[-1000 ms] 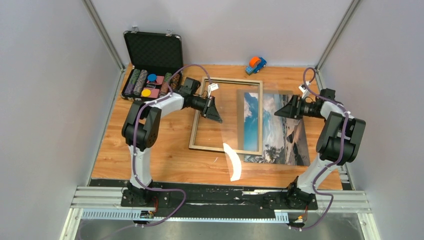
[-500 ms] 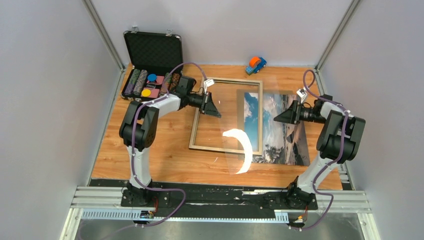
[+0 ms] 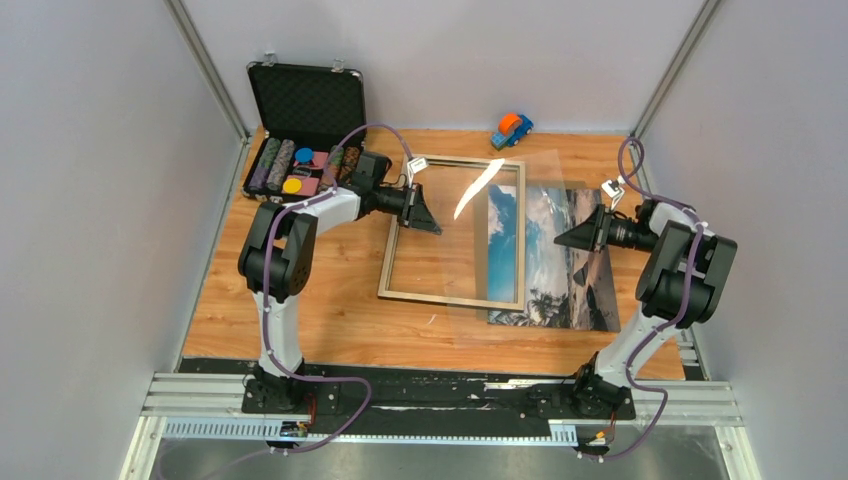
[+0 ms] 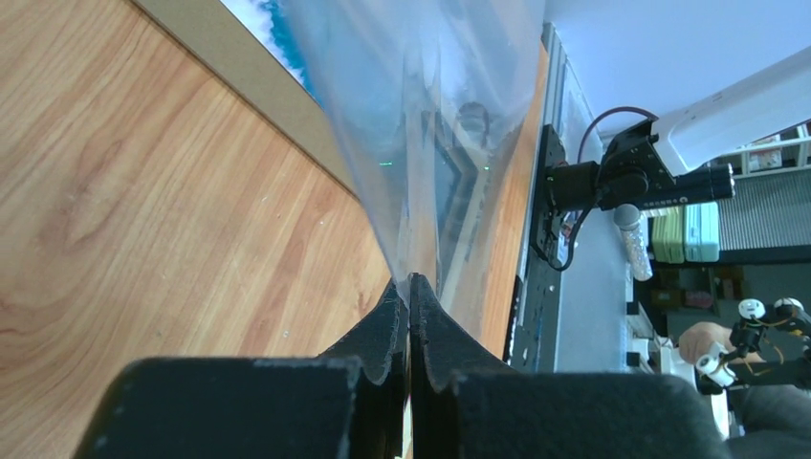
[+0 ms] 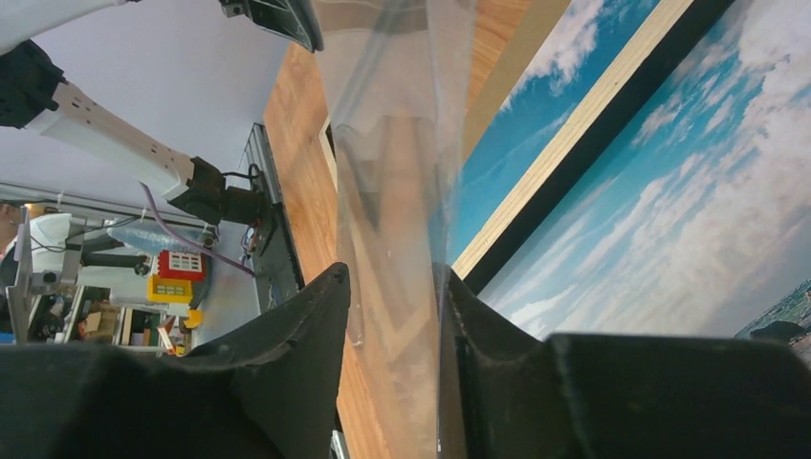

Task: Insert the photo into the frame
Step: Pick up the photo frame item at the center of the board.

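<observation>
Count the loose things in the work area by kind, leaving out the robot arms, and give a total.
picture frame: 1
beach photo: 1
clear pane: 1
chip case: 1
toy car: 1
backing board: 1
Total: 6

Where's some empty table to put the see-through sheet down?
Bare wood lies left of the frame, nearer than the chip case, and there is a strip of table along the near edge. The right side is crowded: the photo fills it.
</observation>
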Tool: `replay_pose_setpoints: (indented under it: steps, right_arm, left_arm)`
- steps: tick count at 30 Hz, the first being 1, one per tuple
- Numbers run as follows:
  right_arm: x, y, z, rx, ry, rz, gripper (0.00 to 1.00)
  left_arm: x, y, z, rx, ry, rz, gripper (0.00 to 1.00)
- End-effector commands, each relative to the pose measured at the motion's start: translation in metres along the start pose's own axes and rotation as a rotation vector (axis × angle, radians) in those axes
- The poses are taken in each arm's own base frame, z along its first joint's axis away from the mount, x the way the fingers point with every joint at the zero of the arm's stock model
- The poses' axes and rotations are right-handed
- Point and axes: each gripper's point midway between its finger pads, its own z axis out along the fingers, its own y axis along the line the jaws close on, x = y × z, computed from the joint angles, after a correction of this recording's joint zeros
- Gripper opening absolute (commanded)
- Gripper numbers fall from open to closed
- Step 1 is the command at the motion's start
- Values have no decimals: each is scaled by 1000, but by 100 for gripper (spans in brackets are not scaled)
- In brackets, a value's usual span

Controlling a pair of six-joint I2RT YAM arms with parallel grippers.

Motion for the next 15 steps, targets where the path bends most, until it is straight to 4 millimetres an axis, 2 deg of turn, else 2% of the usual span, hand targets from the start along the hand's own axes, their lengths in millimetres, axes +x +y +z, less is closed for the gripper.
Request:
replay_pose_setpoints:
  steps: [1,11,15]
  right_arm:
    - [-18,13,-3,-53,-65,-83,32]
    - [-24,24,-4,-66,-81,-96,2]
    - [-27,29,-5,-72,-89,-104,0]
  left_arm:
    - [-21,-10,-9,-10,-36,86,0]
    - [-26,-3,-6,-28,-39,78,0]
    - [-28,1,-5,-39,-37,72,2]
